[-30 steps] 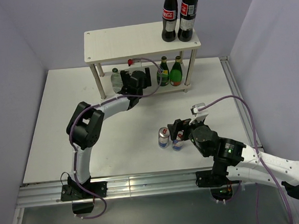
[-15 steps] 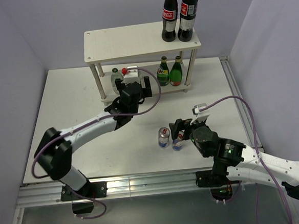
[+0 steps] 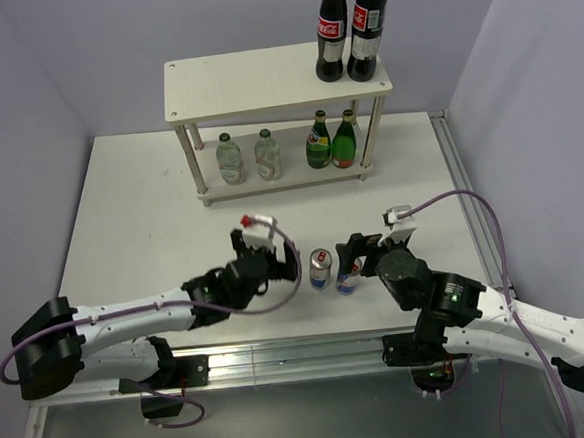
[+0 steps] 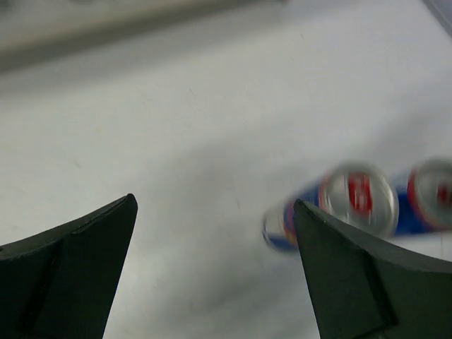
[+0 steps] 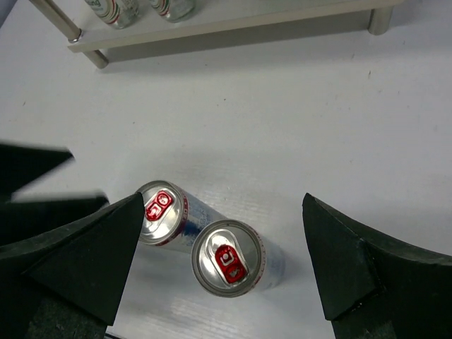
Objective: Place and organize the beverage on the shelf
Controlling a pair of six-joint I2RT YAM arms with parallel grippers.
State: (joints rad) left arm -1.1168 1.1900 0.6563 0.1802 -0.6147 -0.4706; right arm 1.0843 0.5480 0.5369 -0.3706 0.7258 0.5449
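Note:
The shelf (image 3: 252, 81) stands at the back of the table. On its lower board are two clear bottles (image 3: 230, 158) (image 3: 266, 154) and two dark green bottles (image 3: 318, 140) (image 3: 344, 140). Two blue-and-silver cans (image 3: 320, 268) (image 3: 347, 275) stand upright and close together on the table. My left gripper (image 3: 275, 265) is open and empty just left of them; they show blurred in the left wrist view (image 4: 357, 198) by its right finger. My right gripper (image 5: 223, 199) is open above both cans (image 5: 164, 212) (image 5: 227, 258), which lie between its fingers.
Two tall cola bottles (image 3: 331, 31) (image 3: 367, 28) stand at the right end of the shelf's top board. The shelf's lower board (image 5: 212, 32) shows at the top of the right wrist view. Purple walls close the table on three sides.
My left arm has drawn back from the shelf's lower tier, empty, and moved across beside the cans. A second clear bottle now stands uncovered on that tier. My right arm has barely moved.

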